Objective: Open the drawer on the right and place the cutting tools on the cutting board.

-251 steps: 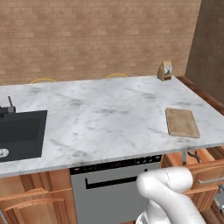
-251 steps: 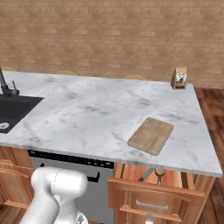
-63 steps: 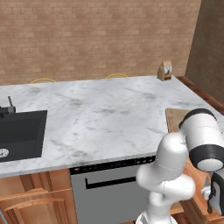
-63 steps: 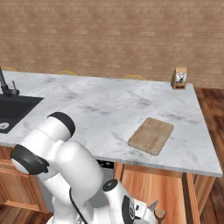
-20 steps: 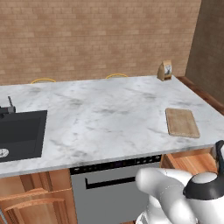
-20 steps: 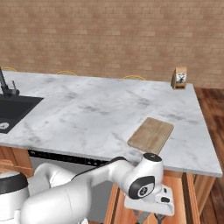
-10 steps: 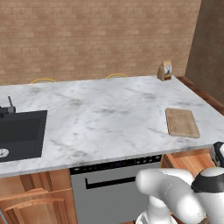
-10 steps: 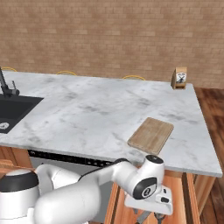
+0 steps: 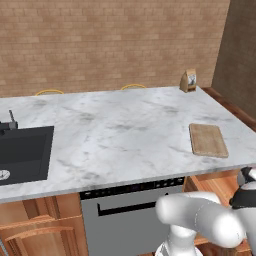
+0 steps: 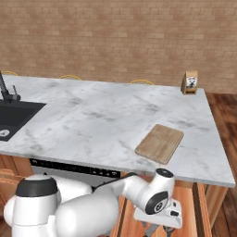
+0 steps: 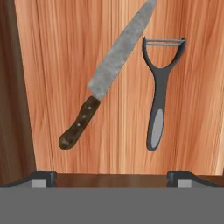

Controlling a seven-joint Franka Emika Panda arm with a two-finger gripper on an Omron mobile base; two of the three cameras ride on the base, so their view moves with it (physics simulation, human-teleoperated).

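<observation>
Pincer point(image 11: 112, 177) hangs over the open drawer point(image 11: 52, 87), tips spread apart and empty. Inside lie a knife point(image 11: 107, 74) and, beside it, a peeler point(image 11: 158, 92). Cutting board point(image 10: 159, 143) on the table point(image 10: 92, 115) is bare. Opening done; both transfers remain.

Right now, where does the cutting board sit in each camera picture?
Left base view: the cutting board lies at centre right, near the counter's front right corner.
Right base view: it lies right of centre, at the counter's front edge.
Hand view: it is not in the picture, which looks down at a knife and a peeler.
Shared landmark: the paper bag at the counter's back right.
</observation>
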